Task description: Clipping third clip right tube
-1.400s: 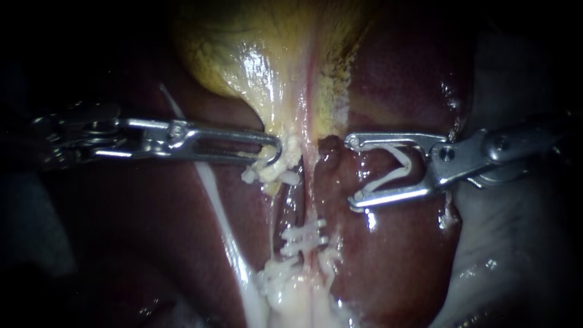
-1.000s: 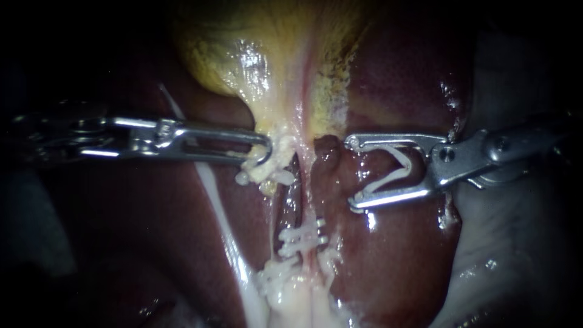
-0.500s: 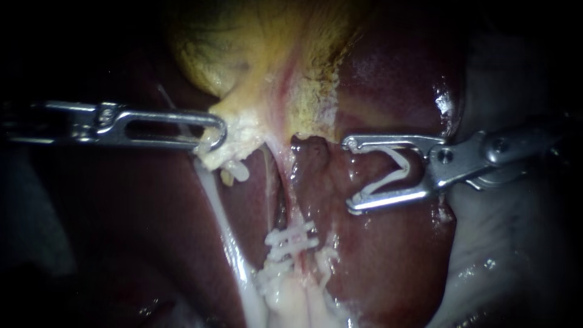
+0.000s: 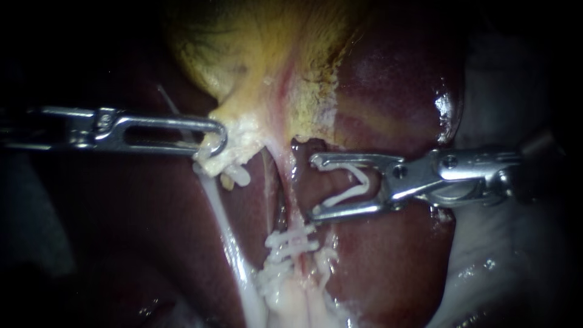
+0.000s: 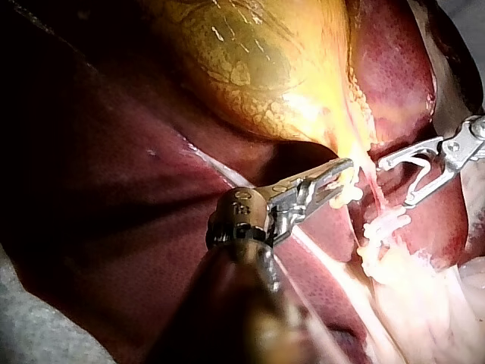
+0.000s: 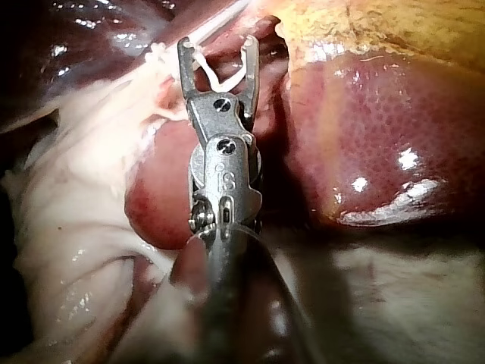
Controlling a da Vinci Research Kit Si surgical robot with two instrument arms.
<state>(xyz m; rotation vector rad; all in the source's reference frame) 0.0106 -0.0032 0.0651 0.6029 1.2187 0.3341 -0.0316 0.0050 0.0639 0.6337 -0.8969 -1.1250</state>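
Left instrument (image 4: 209, 144): end effector clenched on the pale lower end of the gallbladder (image 4: 243, 54). Right instrument (image 4: 313, 187): end effector spread, grasping an open white clip (image 4: 355, 182) by both legs. Its tips sit just beside the right tube (image 4: 293, 197), not around it, above the fitted clips (image 4: 294, 238), over the liver (image 4: 388, 85).

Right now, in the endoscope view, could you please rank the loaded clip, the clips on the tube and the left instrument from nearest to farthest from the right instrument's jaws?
1. Loaded clip: held between the right instrument's jaws.
2. Clips on the tube: just below them.
3. Left instrument: farthest, at left, gripping gallbladder tissue.
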